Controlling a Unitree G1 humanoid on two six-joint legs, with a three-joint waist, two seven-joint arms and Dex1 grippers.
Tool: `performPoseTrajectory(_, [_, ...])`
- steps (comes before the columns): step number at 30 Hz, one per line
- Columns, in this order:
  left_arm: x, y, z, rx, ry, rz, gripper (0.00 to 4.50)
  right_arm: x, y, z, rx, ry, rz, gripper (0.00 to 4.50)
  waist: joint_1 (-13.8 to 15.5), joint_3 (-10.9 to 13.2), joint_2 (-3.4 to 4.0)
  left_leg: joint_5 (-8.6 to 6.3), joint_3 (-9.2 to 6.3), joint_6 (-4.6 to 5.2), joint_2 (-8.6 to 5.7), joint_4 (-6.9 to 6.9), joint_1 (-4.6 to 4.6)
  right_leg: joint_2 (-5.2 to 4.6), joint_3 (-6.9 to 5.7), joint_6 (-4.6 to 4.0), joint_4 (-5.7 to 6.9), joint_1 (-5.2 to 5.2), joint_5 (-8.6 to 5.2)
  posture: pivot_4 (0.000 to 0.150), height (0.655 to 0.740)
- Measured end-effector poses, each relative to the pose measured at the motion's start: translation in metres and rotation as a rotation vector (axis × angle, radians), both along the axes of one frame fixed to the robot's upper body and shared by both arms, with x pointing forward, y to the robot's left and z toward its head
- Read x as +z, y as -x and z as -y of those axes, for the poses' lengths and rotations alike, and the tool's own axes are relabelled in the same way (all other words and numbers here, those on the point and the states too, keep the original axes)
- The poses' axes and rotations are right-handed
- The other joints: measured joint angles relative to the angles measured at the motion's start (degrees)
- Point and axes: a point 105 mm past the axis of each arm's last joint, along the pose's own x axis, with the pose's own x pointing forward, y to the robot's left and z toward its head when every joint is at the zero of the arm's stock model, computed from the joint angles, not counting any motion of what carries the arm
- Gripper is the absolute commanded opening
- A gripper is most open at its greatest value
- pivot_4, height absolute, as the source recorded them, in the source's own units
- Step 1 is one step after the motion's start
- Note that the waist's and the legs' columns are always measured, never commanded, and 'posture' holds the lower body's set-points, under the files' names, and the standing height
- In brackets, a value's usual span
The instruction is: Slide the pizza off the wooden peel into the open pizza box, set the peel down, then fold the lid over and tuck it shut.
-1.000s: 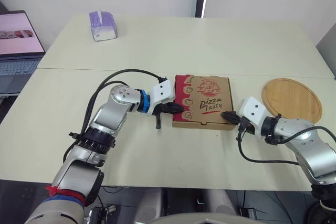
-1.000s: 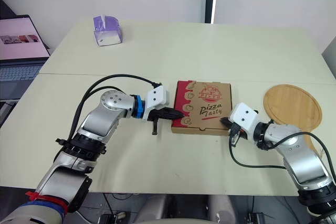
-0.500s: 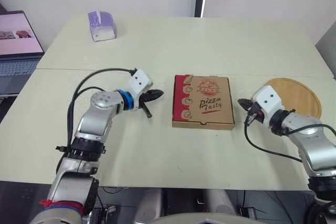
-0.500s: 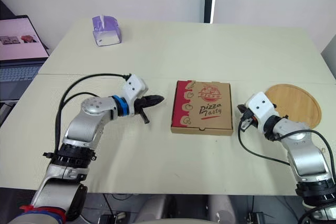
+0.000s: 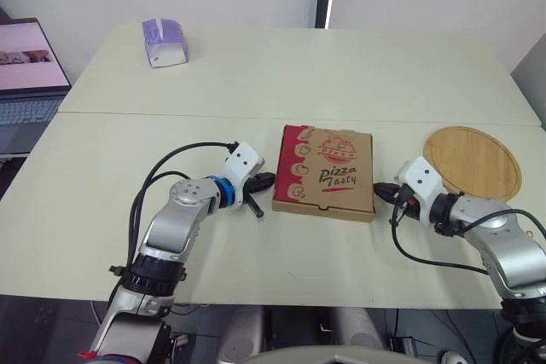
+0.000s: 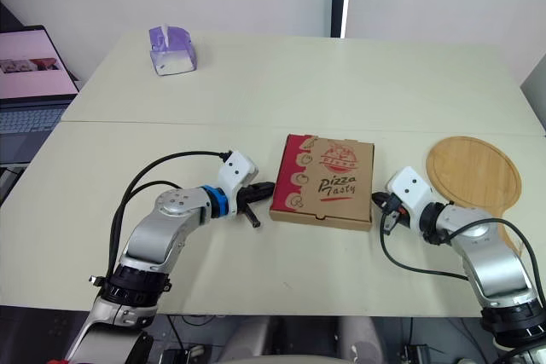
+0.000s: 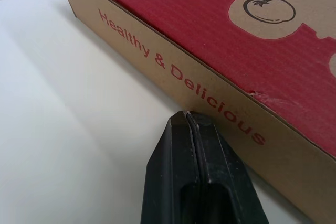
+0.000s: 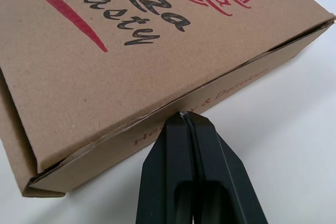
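The pizza box (image 5: pixel 324 175) lies closed on the table, brown with red print, its lid down. In the left wrist view the box side (image 7: pixel 210 93) reads "Healthy & Delicious". My left gripper (image 5: pixel 266 180) is shut, tips at the box's left side (image 7: pixel 188 115). My right gripper (image 5: pixel 380 187) is shut too, tips against the box's right edge (image 8: pixel 182 115), where the lid seam (image 8: pixel 220 72) gapes slightly. The round wooden peel (image 5: pixel 473 162) rests flat on the table to the right of the box, with nothing on it. The pizza is hidden.
A purple tissue box (image 5: pixel 165 41) stands at the far left of the back table. A laptop (image 5: pixel 30 70) sits off the table's left edge. A seam (image 5: pixel 171 114) joins the two tables behind the box.
Both grippers had drawn away from the box half a second ago and have come back against its sides. The box has turned slightly and shifted a little left.
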Motion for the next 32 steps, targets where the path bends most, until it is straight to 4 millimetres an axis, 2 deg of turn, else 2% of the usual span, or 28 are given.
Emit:
performPoseTrajectory(9, [0.0,0.004,0.001,-0.014,0.001,-0.027,0.0,0.0,-0.001,0.002,-0.01,0.004,0.0,0.05,0.0,0.0,0.0,0.0,0.0,0.0,0.0,0.0,0.0,0.0,0.0,0.0,-0.01,0.0,0.0,0.15,0.7251])
performPoseTrajectory(15, [0.006,0.003,-0.013,-0.016,-0.017,0.001,0.0,0.002,0.001,0.008,-0.025,-0.001,0.008,0.05,0.0,0.0,0.0,0.0,0.0,-0.01,0.0,-0.02,-0.01,0.0,-0.01,0.0,-0.01,-0.02,0.0,0.15,0.7251])
performPoseTrajectory(16, [0.01,0.002,-0.024,0.006,-0.018,0.016,0.0,0.004,0.002,0.014,-0.042,-0.01,0.016,0.05,0.0,0.0,0.01,0.0,0.0,-0.01,0.01,-0.04,-0.01,0.0,-0.01,-0.01,-0.01,-0.04,0.0,0.15,0.7251])
performPoseTrajectory(21, [0.031,-0.001,-0.109,0.227,-0.092,0.089,0.0,0.029,0.006,0.052,-0.125,-0.006,0.113,0.05,-0.1,0.0,0.03,0.0,0.01,-0.01,0.03,-0.07,0.02,0.0,-0.01,-0.01,-0.04,-0.02,-0.01,0.15,0.7251])
performPoseTrajectory(22, [0.029,0.002,-0.133,0.298,-0.132,0.09,0.0,0.032,0.009,0.062,-0.132,0.02,0.133,0.05,-0.1,0.0,0.04,-0.01,0.02,-0.01,0.03,-0.11,0.04,0.0,-0.01,-0.01,-0.09,-0.01,-0.01,0.15,0.7251])
performPoseTrajectory(24, [0.025,0.011,-0.165,0.391,-0.18,0.093,0.0,0.037,0.01,0.081,-0.164,0.05,0.173,0.05,-0.1,0.0,0.03,-0.01,0.05,0.0,0.03,-0.12,0.03,-0.02,-0.01,-0.01,-0.13,0.0,-0.01,0.15,0.7251])
performPoseTrajectory(26, [0.017,0.024,-0.197,0.485,-0.227,0.096,0.0,0.041,0.01,0.111,-0.218,0.107,0.211,0.05,-0.1,0.0,0.03,-0.01,0.09,0.0,0.01,-0.12,0.03,-0.08,-0.01,-0.01,-0.17,0.0,0.0,0.15,0.7251])
performPoseTrajectory(29, [0.017,0.035,-0.222,0.58,-0.227,0.12,0.0,0.041,0.01,0.144,-0.256,0.15,0.194,0.05,0.2,0.0,-0.01,-0.02,0.09,0.02,0.01,-0.12,0.04,-0.14,-0.07,-0.01,-0.16,0.04,0.0,0.15,0.7251])
performPoseTrajectory(32, [0.02,0.04,-0.232,0.625,-0.204,0.14,0.0,0.041,0.011,0.17,-0.304,0.156,0.174,0.05,0.5,0.0,0.0,-0.02,0.08,0.03,0.01,-0.12,0.05,-0.16,-0.09,-0.01,-0.14,0.04,0.0,0.15,0.7251])
